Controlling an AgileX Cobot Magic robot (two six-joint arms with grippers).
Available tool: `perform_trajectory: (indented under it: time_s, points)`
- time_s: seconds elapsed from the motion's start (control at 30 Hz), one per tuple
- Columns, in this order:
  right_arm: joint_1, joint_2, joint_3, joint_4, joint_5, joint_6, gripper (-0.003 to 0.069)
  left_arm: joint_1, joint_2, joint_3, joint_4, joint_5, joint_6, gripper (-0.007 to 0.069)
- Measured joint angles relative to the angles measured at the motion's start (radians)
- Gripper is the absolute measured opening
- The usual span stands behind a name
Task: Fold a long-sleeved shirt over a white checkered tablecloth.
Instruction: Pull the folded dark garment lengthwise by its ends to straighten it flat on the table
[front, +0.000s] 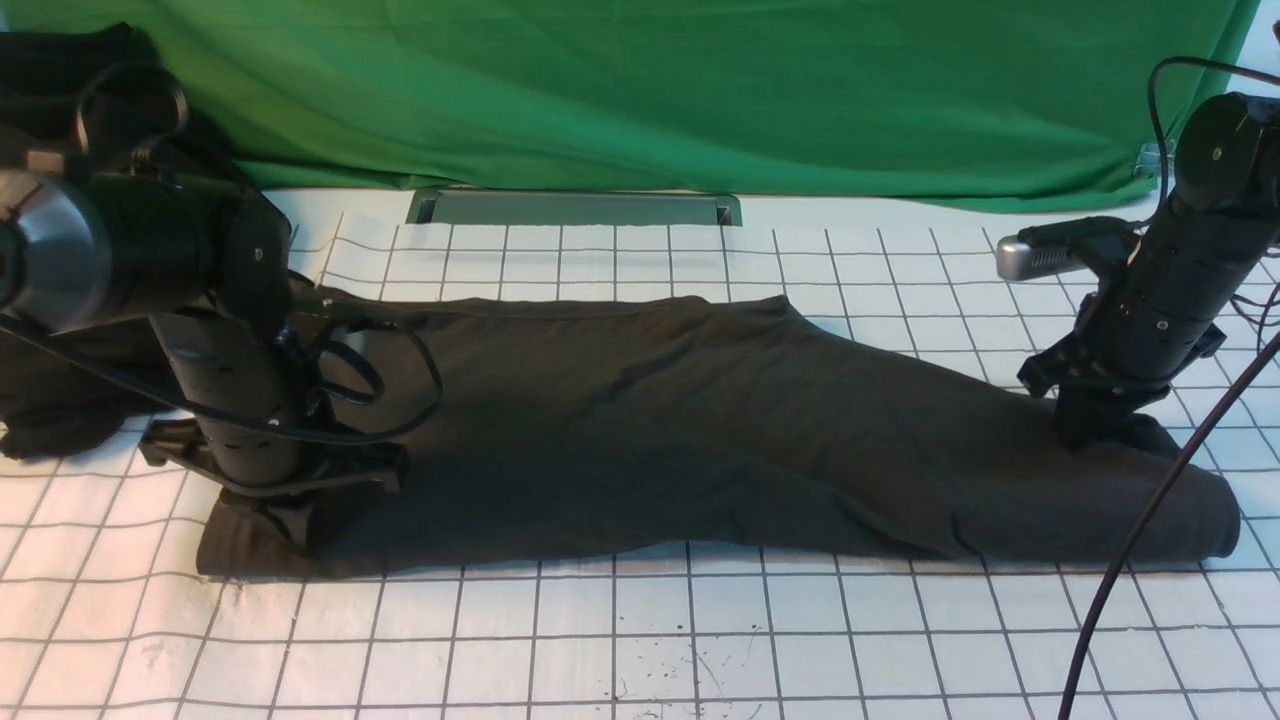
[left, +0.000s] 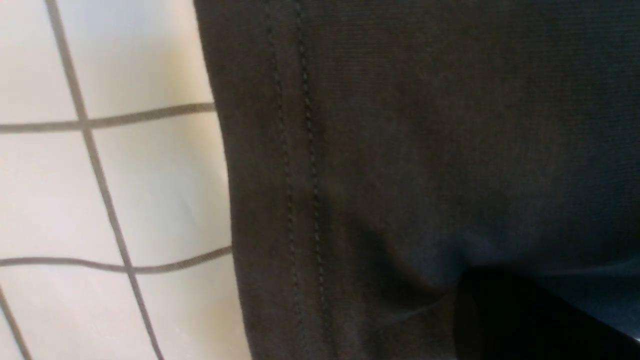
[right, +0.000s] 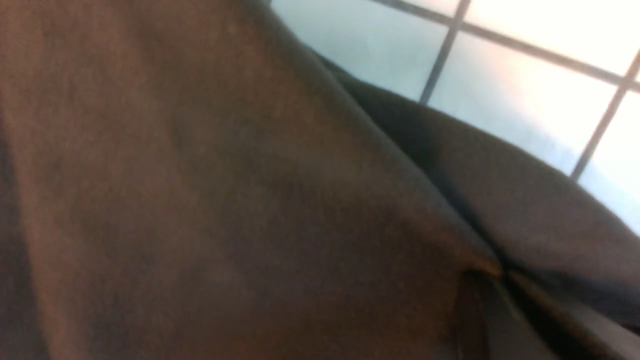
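So the shirt (front: 640, 420) is lying in a long band across the tablecloth (front: 600, 640). The left gripper (front: 300, 525) is pinching tight on its left end by the hem, and the right gripper (front: 1090, 432) is clamping a fold at the right end, with fabric puckering right at the fingers (left: 520, 320).

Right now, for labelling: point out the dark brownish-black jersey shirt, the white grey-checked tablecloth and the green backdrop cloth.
dark jersey shirt (front: 640, 430): front view, middle panel.
checkered tablecloth (front: 650, 605): front view, bare near square.
green cloth (front: 640, 90): front view, centre.

Dark shirt (front: 640, 430) flat on checkered tablecloth (front: 600, 640)
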Motion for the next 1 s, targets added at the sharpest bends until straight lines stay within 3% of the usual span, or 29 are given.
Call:
perform_trajectory:
  time_s: [0.67, 0.77, 0.8, 0.87, 0.93, 1.0]
  points:
    - [-0.021, -0.009, -0.081, -0.104, -0.081, 0.031, 0.0027, 0.001, 0.000, 0.000, -0.047, -0.014, 0.001, -0.0005]
    - [-0.029, 0.004, -0.081, -0.119, -0.113, 0.058, 0.0091, 0.001, 0.000, 0.000, -0.047, -0.009, 0.002, -0.0005]
    - [-0.031, 0.002, -0.086, -0.124, -0.110, 0.085, 0.0182, 0.001, 0.000, 0.000, -0.047, -0.006, 0.003, -0.0005]
    - [-0.031, -0.002, -0.095, -0.126, -0.097, 0.097, 0.0259, 0.001, 0.000, 0.000, -0.047, -0.004, 0.003, -0.0005]
    - [-0.031, -0.020, -0.137, -0.126, -0.003, 0.123, 0.0426, 0.001, -0.012, 0.001, -0.046, 0.008, 0.003, -0.0005]
    - [-0.036, -0.040, -0.144, -0.125, 0.048, 0.135, 0.0482, 0.001, -0.031, 0.002, -0.046, 0.011, 0.003, -0.0005]
